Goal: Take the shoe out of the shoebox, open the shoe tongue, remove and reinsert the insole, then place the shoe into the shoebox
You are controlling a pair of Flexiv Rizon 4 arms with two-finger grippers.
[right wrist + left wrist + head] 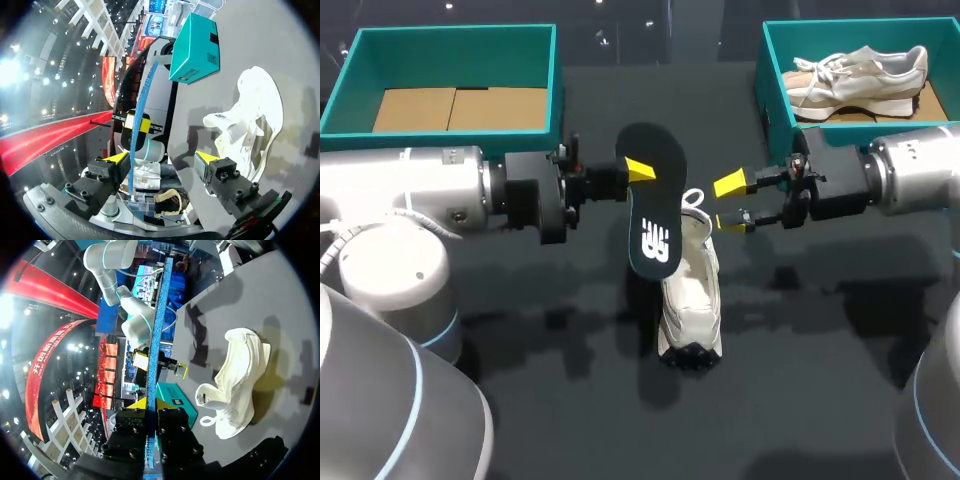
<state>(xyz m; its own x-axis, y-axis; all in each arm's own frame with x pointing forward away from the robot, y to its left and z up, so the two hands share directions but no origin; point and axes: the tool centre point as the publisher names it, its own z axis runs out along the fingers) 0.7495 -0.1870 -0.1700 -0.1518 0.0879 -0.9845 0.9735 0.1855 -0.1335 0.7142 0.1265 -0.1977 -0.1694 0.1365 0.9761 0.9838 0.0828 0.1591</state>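
My left gripper (638, 172) is shut on a black insole (653, 205) and holds it flat above the table. In the left wrist view the insole (159, 330) shows edge-on as a blue strip clamped between my fingertips (151, 405). Under the insole a white shoe (690, 290) lies on the dark table, with its opening up. My right gripper (730, 203) stands open just right of the insole. In the right wrist view the insole's edge (140, 125) rises between my spread fingers (161, 157), close to one of them, and the shoe (250, 125) lies ahead.
An open teal shoebox (455, 30) with a bare cardboard floor stands at the back left. A second teal box (765, 70) at the back right holds another pale shoe (855, 75). The left box also shows as the teal box (194, 47).
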